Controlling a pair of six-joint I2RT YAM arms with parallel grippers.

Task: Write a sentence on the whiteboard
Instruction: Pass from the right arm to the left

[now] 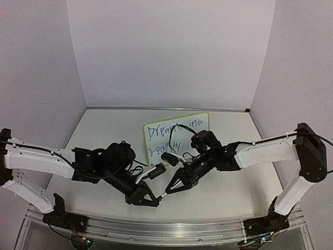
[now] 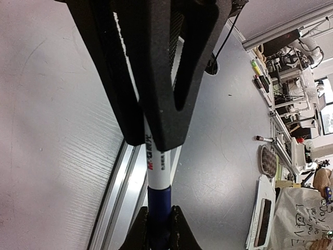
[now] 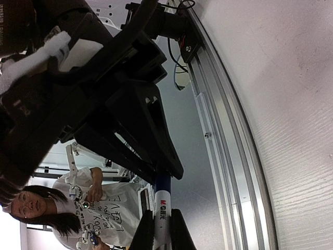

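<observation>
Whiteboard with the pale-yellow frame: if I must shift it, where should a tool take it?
Probably pinch the top frame edge of the white whiteboard from above: that thin rim is bare, while the right arm crosses its lower part. Free a tool from the white-and-blue marker first.

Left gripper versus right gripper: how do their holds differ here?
The left gripper clamps the marker on its blue end; the right gripper clamps its white barrel. The left gripper reaches in from the left, the right gripper from the right, tips facing. Both are shut on the one marker.
</observation>
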